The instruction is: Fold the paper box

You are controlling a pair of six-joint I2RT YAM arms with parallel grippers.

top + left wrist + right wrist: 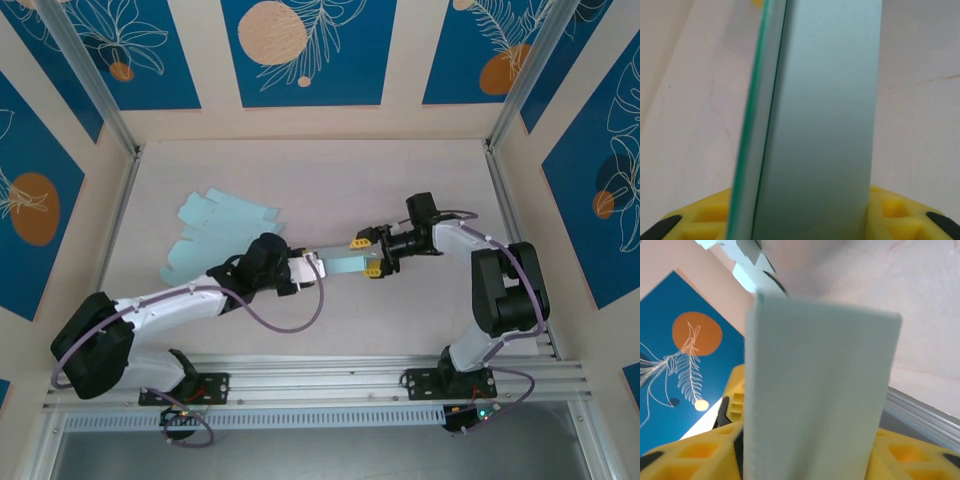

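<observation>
The paper box (343, 259) is a long, pale teal sleeve held off the table between my two grippers. My left gripper (316, 266) holds its left end. In the left wrist view the box (820, 125) runs up from between the yellow fingers (890, 212), which press on both its sides. My right gripper (373, 255) is at the box's right end. In the right wrist view the box (820, 380) stands between the yellow fingers (690, 455), with a dark gap on the left side, so these jaws are open around it.
Several flat, unfolded teal box blanks (215, 228) lie on the table behind the left arm, and their notched edges (747, 260) show in the right wrist view. A metal rail (330, 375) runs along the near edge. Patterned walls close in the table on three sides.
</observation>
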